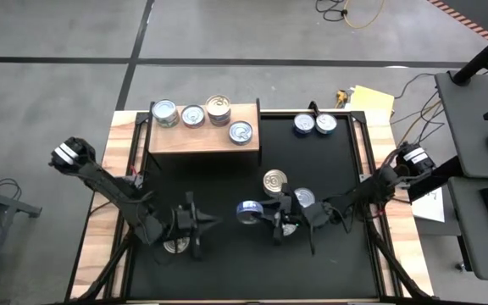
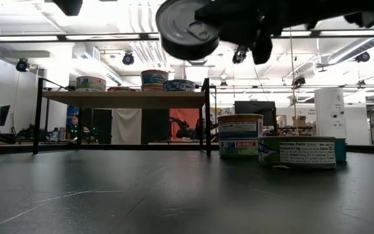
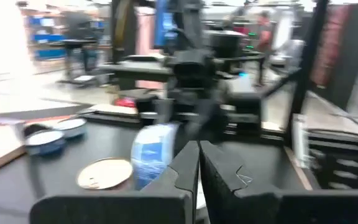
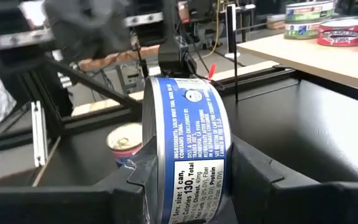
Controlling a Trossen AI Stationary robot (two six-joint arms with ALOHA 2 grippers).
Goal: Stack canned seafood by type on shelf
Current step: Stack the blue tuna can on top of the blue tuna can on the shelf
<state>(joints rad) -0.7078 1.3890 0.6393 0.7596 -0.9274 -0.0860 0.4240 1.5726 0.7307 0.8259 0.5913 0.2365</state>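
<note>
Right pincer [image 2: 239,29] grips tin [image 2: 186,29] aloft; shelf [image 2: 125,97] behind holds cans.

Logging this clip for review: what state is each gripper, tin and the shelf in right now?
Right gripper: shut on blue tin, raised off the table.
Blue tin: held on edge, in the air.
Left gripper: shut, empty, over the table.
Shelf: holds four tins, one a stack of two.
Gold-top tin: upright on the table.
Two tins beside the shelf: upright, side by side.
</note>
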